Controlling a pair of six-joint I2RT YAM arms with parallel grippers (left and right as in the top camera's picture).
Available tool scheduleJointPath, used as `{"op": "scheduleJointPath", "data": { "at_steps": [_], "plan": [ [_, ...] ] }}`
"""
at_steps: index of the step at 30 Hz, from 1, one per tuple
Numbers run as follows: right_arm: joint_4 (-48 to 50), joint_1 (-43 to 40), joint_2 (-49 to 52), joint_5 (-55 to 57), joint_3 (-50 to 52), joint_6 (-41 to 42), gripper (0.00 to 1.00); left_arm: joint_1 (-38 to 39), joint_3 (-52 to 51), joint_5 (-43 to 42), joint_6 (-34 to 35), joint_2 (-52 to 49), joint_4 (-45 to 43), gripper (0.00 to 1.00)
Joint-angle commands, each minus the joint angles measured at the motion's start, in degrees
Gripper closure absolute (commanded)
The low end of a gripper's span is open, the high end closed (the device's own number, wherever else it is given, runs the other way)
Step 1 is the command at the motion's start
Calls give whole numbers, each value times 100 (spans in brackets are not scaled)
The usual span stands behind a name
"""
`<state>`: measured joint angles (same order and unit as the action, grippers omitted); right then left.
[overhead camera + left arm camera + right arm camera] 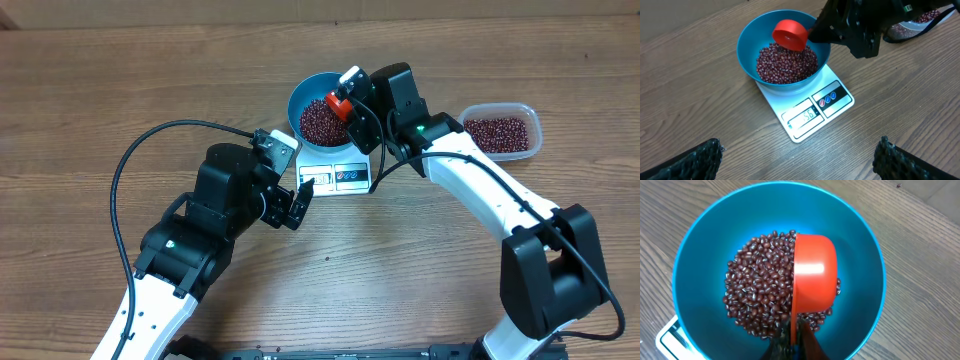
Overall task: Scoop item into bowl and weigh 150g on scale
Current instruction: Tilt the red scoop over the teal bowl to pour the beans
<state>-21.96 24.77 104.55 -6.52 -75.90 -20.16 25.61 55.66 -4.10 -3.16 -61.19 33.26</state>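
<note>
The blue bowl [300,95] stands on the white scale [335,175], whose display [809,115] is lit. A pile of dark red beans [757,290] fills the bowl's bottom. Just above the beans, inside the bowl, an orange-red scoop [812,275] is turned on its side, its cup facing away. My right gripper [794,342] is shut on the scoop's handle. My left gripper [800,160] is open above the scale's left edge, with nothing between its fingers [705,157].
At the right rear stands a clear plastic tub [500,132] holding more beans. The right arm [480,180] stretches between the tub and the scale. A black cable [130,170] loops out on the left.
</note>
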Motion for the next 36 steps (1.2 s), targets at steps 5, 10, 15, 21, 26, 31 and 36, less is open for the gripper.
{"op": "scheduleJointPath", "data": {
  "at_steps": [5,10,15,21,26,31,36],
  "plan": [
    [-155,-13,131,109,-33,-127,96,-9,118,-37,57,-33,-4,1],
    [-400,-13,136,-155,-33,-127,96,-9,118,-37,57,-33,-4,0],
    [-391,-13,133,-949,-37,-81,97,-9,118,-37,57,-33,-4,0],
    [-83,-26,133,-1611,-37,236,97,-9,118,-37,57,-33,-4,0],
    [240,-138,133,-1613,-37,791,96,-9,118,-37,57,-33,-4,0],
    [472,-518,133,-2107,-37,1478,96,-9,118,-37,57,-33,-4,0],
    [542,-898,133,-3241,-37,1635,96,-9,118,-37,57,-33,-4,0]
  ]
}}
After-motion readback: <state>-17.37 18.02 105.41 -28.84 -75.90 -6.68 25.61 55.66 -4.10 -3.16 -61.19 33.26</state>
